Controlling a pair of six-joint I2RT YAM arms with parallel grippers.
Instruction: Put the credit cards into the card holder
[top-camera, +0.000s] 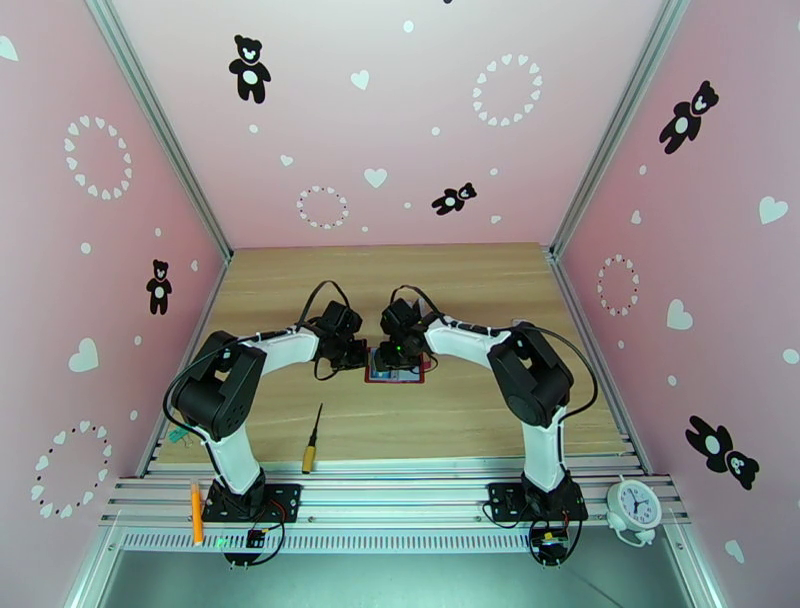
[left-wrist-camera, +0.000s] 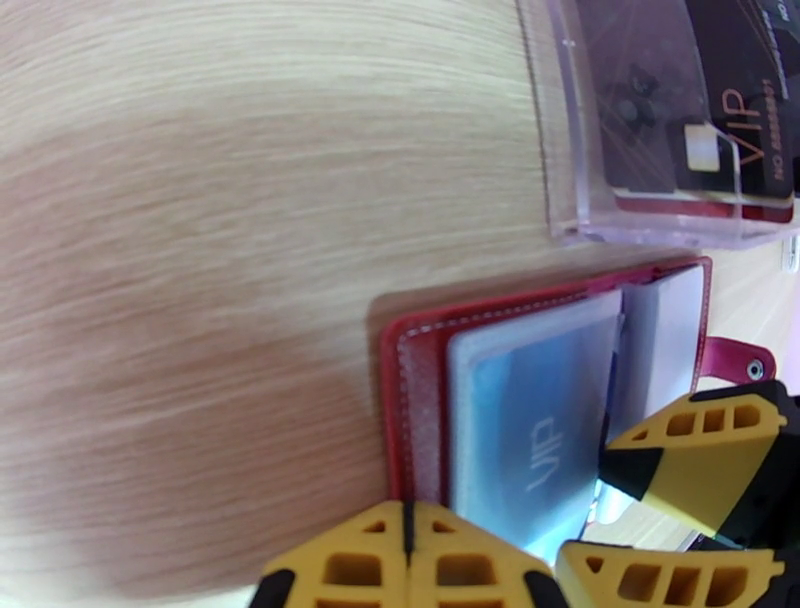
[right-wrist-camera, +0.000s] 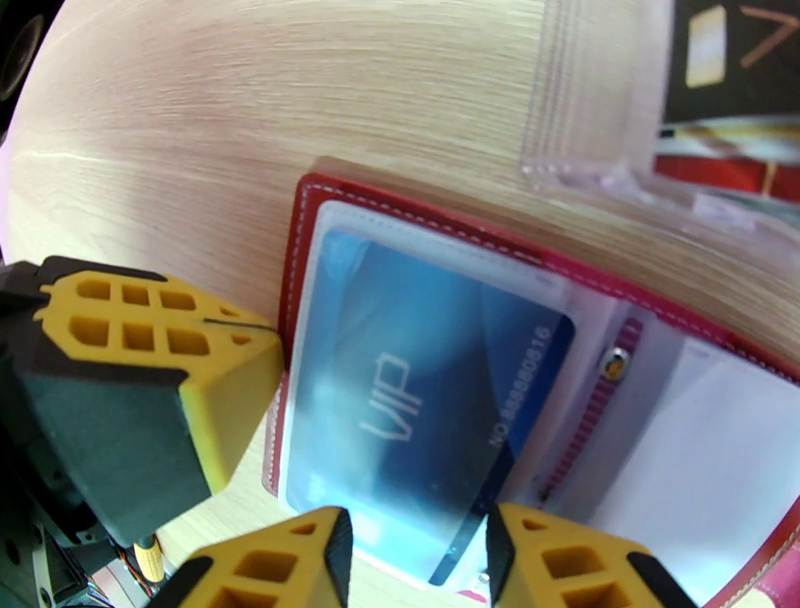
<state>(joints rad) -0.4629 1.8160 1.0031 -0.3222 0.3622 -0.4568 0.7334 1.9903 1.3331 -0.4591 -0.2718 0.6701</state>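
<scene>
Two red leather-like halves of the card holder (right-wrist-camera: 300, 215) lie open on the wooden table (top-camera: 450, 290), near its middle. White stitching runs along the border, and the clear sleeves inside look grey. One blue card (right-wrist-camera: 430, 390) marked VIP sits mostly inside the left sleeve, with its near corner sticking out. A red snap tab (left-wrist-camera: 740, 362) hangs at the side. Just beyond the holder stands a clear plastic rack (left-wrist-camera: 570, 150) with a black card (left-wrist-camera: 700, 100) in it.

Both arms bend inward from their bases, and the wrists meet over the holder. The left gripper (left-wrist-camera: 405, 545) has its fingers pressed together at the holder's red edge. The right gripper (right-wrist-camera: 415, 560) keeps its fingers apart, with the blue card's corner between them; I cannot tell if they press it.
</scene>
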